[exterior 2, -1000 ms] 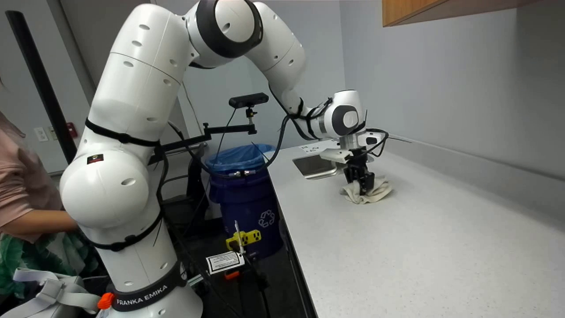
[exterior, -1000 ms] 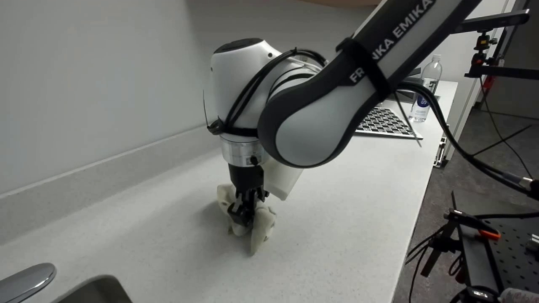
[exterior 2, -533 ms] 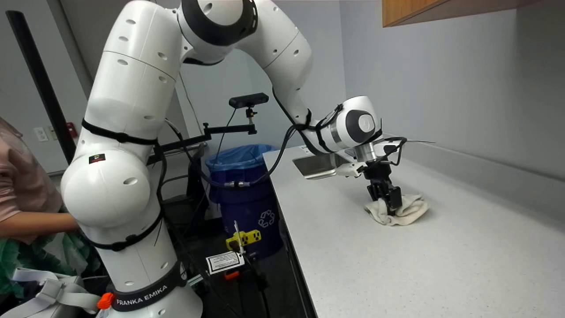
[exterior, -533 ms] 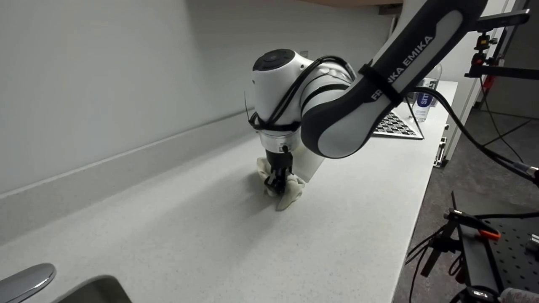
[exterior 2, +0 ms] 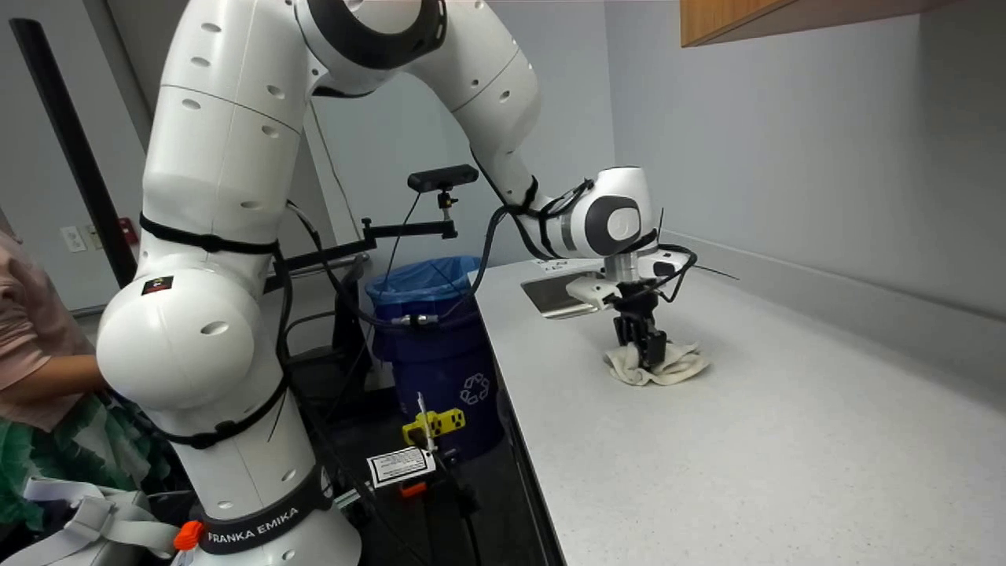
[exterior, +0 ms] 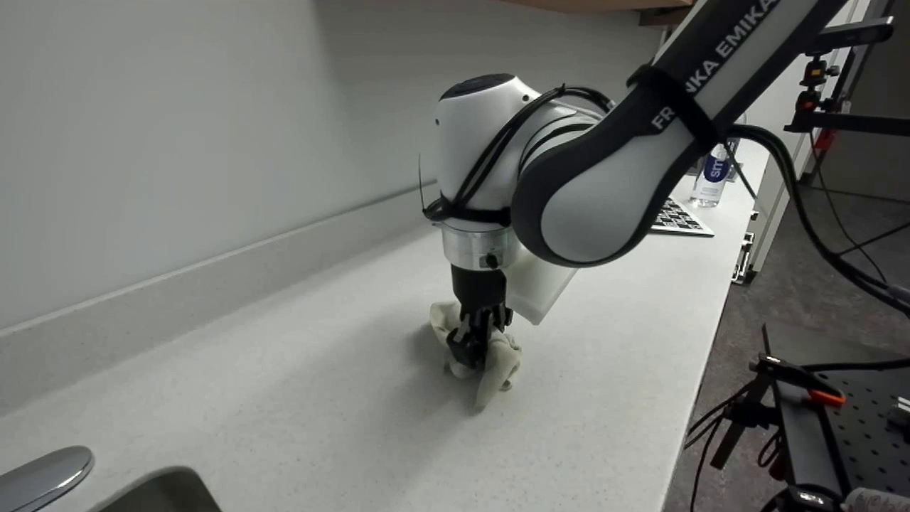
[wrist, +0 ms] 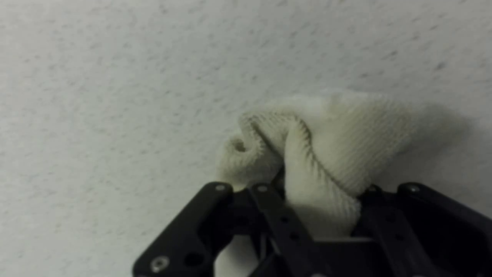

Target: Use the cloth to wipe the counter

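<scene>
Softly rumpled, the ribbed cream cloth (wrist: 361,138) rests on the speckled pale surface (exterior: 320,398), a thick fold clamped in the black end effector (wrist: 319,192), whose jaws are parted only by that fabric. In an exterior view the cloth sits between a rounded sink (exterior: 163,491) at near left and a clear, labelled bottle (exterior: 713,178) at far right.

My gripper (wrist: 317,192): black with silvery screws (wrist: 160,264). My arm (exterior 2: 212,165): white, black bands (exterior 2: 206,240). Cloth (wrist: 357,138): cream, fine ribbing (I'd call it off-white in both exterior views). Counter (exterior 2: 754,464): white, grey flecks. Bin (exterior 2: 440,377): dark blue, brighter blue liner (exterior 2: 424,283). Outlet block (exterior 2: 434,425): yellow. Cabinet (exterior 2: 739,17): orange-brown. Board (exterior: 679,219): black-and-white pattern. Bottle label (exterior: 715,169): blue. Top (exterior 2: 35,306): pink; fabric (exterior 2: 102,448) below: leaf-printed green.
</scene>
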Robot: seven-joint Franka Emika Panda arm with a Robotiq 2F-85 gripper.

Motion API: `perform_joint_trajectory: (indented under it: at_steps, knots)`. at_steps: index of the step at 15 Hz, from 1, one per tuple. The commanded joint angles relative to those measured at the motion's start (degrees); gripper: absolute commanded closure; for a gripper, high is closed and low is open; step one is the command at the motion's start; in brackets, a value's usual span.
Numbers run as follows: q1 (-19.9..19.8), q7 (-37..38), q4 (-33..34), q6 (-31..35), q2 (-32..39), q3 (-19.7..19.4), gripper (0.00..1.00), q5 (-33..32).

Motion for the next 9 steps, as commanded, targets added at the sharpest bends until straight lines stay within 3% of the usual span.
perform_joint_trajectory:
  at_steps: [1, 4, 7, 8, 9]
  knots:
    - [-1.1, -6.8, -3.1, 1.0, -0.4, 6.5, 0.96, 7.5]
    - [-0.2, -8.8, -3.7, 0.3, -0.5, 8.9, 0.96, 9.8]
    - [0.5, -9.5, -4.4, -1.2, -1.5, 9.0, 0.96, 8.2]
    - [0.6, -9.9, -4.7, -1.9, -2.1, 8.9, 0.92, 7.9]
    - [0.3, -10.9, -5.5, -2.3, -3.1, 9.1, 0.6, 7.9]
